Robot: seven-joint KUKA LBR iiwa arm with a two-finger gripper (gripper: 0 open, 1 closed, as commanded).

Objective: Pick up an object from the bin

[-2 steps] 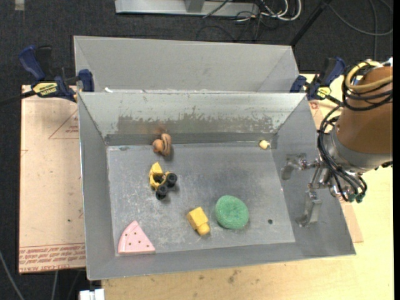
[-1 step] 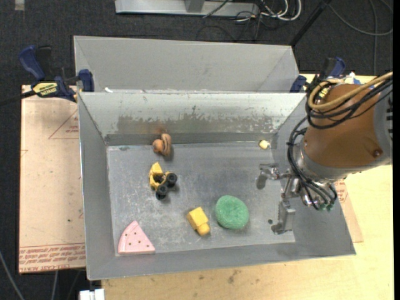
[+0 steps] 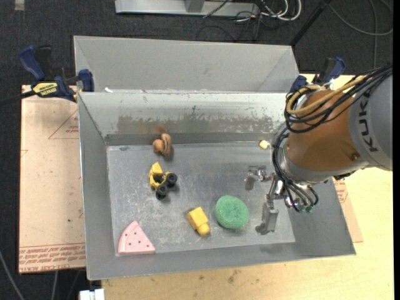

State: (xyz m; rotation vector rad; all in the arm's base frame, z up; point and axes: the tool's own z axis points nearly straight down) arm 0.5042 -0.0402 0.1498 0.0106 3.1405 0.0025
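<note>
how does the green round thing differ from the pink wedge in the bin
Shape: the green disc is round; the pink wedge is a triangle with one curved edge.
Colour: the green disc is plain green; the pink wedge is pink with small dots.
Place: the green disc lies right of the middle of the bin, close beside the open gripper; the pink wedge lies in the view's lower left corner, far from it.
Both lie flat on the floor, neither held.

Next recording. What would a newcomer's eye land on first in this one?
The bulky orange-covered arm at the right side of the bin dominates, its claw open low over the floor, just right of a green round disc. After that, the bright scattered pieces stand out: a pink wedge in the front left corner and a yellow-and-black toy left of centre.
</note>
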